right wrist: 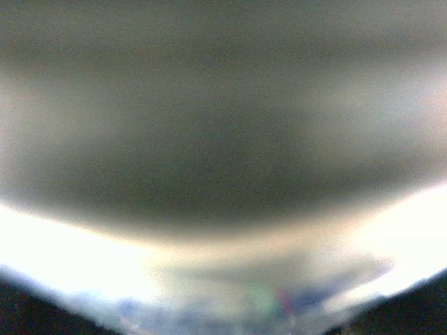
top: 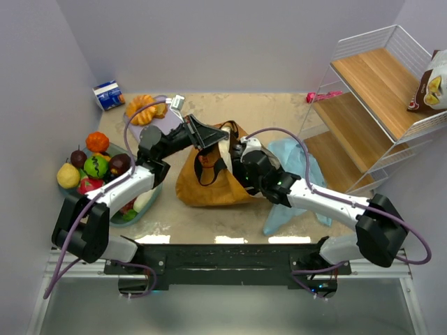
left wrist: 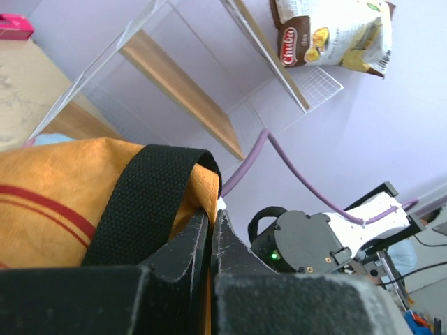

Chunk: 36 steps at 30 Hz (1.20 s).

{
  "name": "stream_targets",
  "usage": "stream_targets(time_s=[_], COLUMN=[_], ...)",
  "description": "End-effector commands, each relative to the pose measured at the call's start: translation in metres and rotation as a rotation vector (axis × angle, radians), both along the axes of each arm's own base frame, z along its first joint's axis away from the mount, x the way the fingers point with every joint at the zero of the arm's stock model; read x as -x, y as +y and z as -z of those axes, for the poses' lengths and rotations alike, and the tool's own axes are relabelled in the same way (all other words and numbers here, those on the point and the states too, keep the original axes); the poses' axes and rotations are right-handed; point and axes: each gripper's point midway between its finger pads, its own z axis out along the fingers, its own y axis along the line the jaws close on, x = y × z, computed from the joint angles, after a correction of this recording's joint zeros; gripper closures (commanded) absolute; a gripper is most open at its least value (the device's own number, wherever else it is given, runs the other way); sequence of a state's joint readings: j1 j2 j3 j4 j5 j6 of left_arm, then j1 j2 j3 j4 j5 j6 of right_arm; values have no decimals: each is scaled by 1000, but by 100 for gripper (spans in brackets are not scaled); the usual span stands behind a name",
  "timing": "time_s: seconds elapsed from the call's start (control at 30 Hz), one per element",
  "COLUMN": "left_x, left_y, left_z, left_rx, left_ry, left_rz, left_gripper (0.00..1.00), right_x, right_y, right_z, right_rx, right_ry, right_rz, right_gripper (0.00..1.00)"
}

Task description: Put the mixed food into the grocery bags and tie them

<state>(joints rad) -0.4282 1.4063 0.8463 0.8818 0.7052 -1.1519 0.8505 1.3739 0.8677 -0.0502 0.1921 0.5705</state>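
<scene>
1. Tote (top: 209, 190) sits mid-table between both arms, the blue plastic bag (top: 302, 167) just right of it.
2. Left gripper (left wrist: 211, 225) is pinched tight on the tote's rim, beside a black handle (left wrist: 147, 202).
3. Right gripper (top: 239, 158) is at the tote's mouth; its own camera is blurred, but its jaws are about half open.
4. Fruit (top: 96, 166) is heaped at the table's left edge.

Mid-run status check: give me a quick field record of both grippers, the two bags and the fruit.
tote: between the arms, slumped
blue bag: flat, right of tote
left gripper: shut on tote rim beside black handle
right gripper: at tote mouth, about half open
fruit: piled far left, unbagged
</scene>
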Motion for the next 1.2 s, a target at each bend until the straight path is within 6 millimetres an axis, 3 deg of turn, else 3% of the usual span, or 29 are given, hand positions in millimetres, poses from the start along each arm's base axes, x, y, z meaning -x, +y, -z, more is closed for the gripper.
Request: stream_targets(time_s=[0.0,0.1,0.23,0.4,0.47,0.57,0.67,0.77,1.0,1.03,1.1,1.13,1.17], left_x=[7,9,18,19,19,17,13,8,-7,-9,-13,-15,-16], left_y=[6,6,6,5,4,5,10,19,42,44,48,49,49], left_z=[-8,22,45,58,59,65,68,69,76,78,85,86,89], left_rx=[36,-19,-65,-128,-143,-162,-166,-167,-175,-181,-203,-212,-229], left_ry=[-54,0,32,31,22,36,43,50,66,68,81,79,69], left_rz=[-44,-33,1,18,24,36,33,17,-40,-46,-59,-63,-65], left_gripper=[100,100,100,100,100,100,100,100,100,100,100,100,100], right_x=[-3,-2,-1,-4,-6,-9,-10,-8,2,5,11,13,15], right_y=[2,1,4,12,17,36,44,47,25,20,4,-2,-7], right_z=[-4,17,40,52,57,53,46,44,12,-7,-14,-32,-35], right_rx=[-28,5,22,33,44,24,16,19,33,10,35,18,17], right_ry=[-7,26,60,63,60,31,13,10,-14,-37,-22,-45,-37], right_rz=[26,32,28,-1,-29,-111,-158,-191,-158,-155,-115,-102,-80], right_gripper=[78,75,68,59,50,26,20,9,7,7,8,8,9])
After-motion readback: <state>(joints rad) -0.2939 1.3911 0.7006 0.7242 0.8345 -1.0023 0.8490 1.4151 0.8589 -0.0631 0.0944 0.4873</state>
